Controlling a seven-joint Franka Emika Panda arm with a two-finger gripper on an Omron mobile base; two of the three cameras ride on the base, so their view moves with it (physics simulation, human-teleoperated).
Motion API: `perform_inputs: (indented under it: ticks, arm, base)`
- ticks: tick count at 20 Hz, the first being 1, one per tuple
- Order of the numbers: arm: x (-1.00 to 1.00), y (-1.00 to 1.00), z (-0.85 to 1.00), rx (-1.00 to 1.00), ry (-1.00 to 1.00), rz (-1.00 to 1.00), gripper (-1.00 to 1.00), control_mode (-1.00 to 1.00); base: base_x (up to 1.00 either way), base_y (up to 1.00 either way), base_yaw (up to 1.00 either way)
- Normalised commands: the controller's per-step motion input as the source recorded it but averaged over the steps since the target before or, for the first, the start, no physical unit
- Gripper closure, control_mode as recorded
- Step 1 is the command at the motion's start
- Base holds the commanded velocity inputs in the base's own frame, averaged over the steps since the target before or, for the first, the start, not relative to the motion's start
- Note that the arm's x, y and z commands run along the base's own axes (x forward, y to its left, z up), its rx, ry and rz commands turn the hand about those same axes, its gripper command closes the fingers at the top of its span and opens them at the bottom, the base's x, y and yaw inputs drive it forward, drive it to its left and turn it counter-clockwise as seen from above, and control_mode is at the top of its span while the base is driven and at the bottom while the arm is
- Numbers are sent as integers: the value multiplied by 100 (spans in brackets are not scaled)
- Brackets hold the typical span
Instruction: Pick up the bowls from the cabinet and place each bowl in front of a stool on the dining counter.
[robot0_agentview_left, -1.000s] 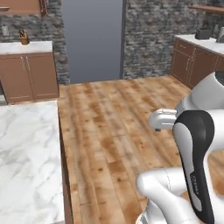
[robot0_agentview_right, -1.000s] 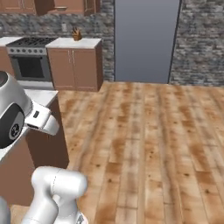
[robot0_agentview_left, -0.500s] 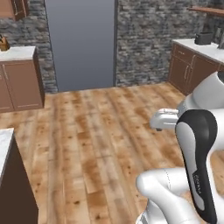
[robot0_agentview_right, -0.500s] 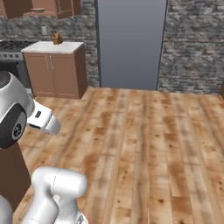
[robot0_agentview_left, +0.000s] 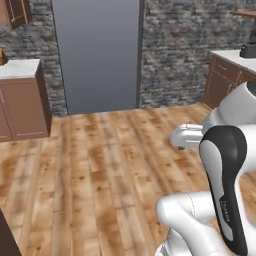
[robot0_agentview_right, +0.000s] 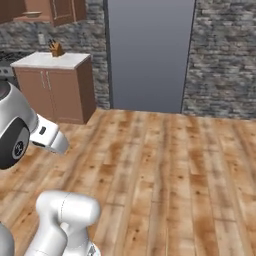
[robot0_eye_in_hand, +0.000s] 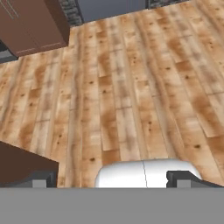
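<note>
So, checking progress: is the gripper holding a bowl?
No, in the hand view the gripper stands open over bare wooden floor.

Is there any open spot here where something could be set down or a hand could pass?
The wood floor is bare from the grey door and stone wall forward to the robot. The white top of the low cabinet is mostly bare; a knife block stands at its back. The open gripper holds nothing.
</note>
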Motion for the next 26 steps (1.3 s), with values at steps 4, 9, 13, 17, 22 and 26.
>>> perform_inputs:
  ticks: [4,9,13,17,22,26]
  arm:
    - [0,0,0,0,0,0,-100,100]
    - [0,0,0,0,0,0,-100,100]
    - [0,0,0,0,0,0,-100,100]
    - [0,0,0,0,0,0,-100,100]
    - [0,0,0,0,0,0,-100,100]
    - [0,0,0,0,0,0,-100,100]
  base:
    - [100,30,6]
    - [100,96,2]
    - [100,91,4]
    - [100,31,4]
    - [100,23,4]
    - [100,91,3]
